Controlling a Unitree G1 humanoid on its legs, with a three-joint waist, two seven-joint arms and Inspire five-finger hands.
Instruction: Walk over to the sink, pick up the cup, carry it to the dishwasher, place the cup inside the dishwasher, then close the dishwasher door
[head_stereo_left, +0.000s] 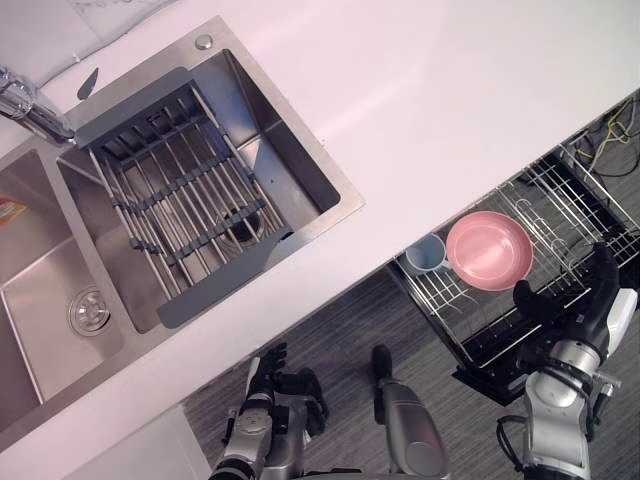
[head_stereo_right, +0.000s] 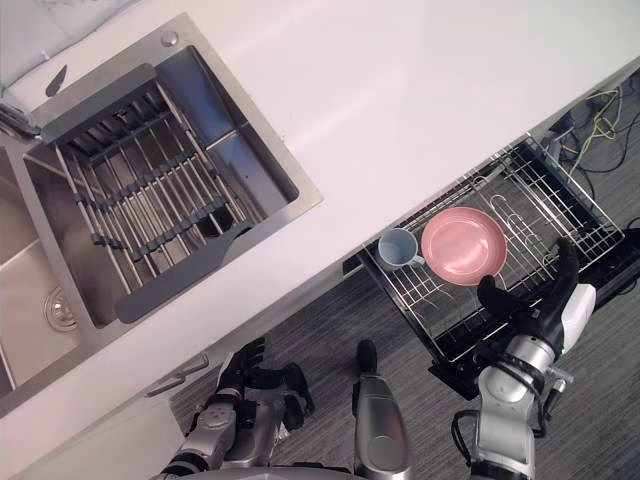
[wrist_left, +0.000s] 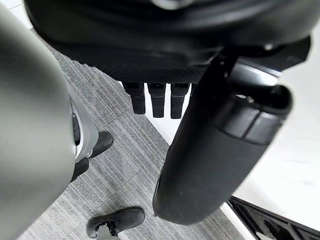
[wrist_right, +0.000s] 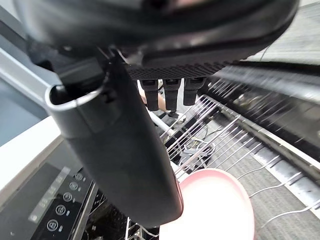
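1. The blue cup (head_stereo_left: 425, 253) sits in the dishwasher rack (head_stereo_left: 560, 200), just beside the pink bowl (head_stereo_left: 488, 250). The job left is to shut the door (wrist_right: 50, 210).
2. The right hand (head_stereo_left: 578, 312) is at the front edge of the rack, with straight fingers, holding nothing.
3. The left hand (head_stereo_left: 268, 380) hangs low by the counter (head_stereo_left: 450, 100), loose and empty.
4. To do this well, the right hand should push flat on the rack's front bar so it slides in straight. The door slides shut with the rack.
5. The door is the black upright front at the rack's outer edge. It is hard to tell if the right hand touches the rack. The counter hides the back of the rack.
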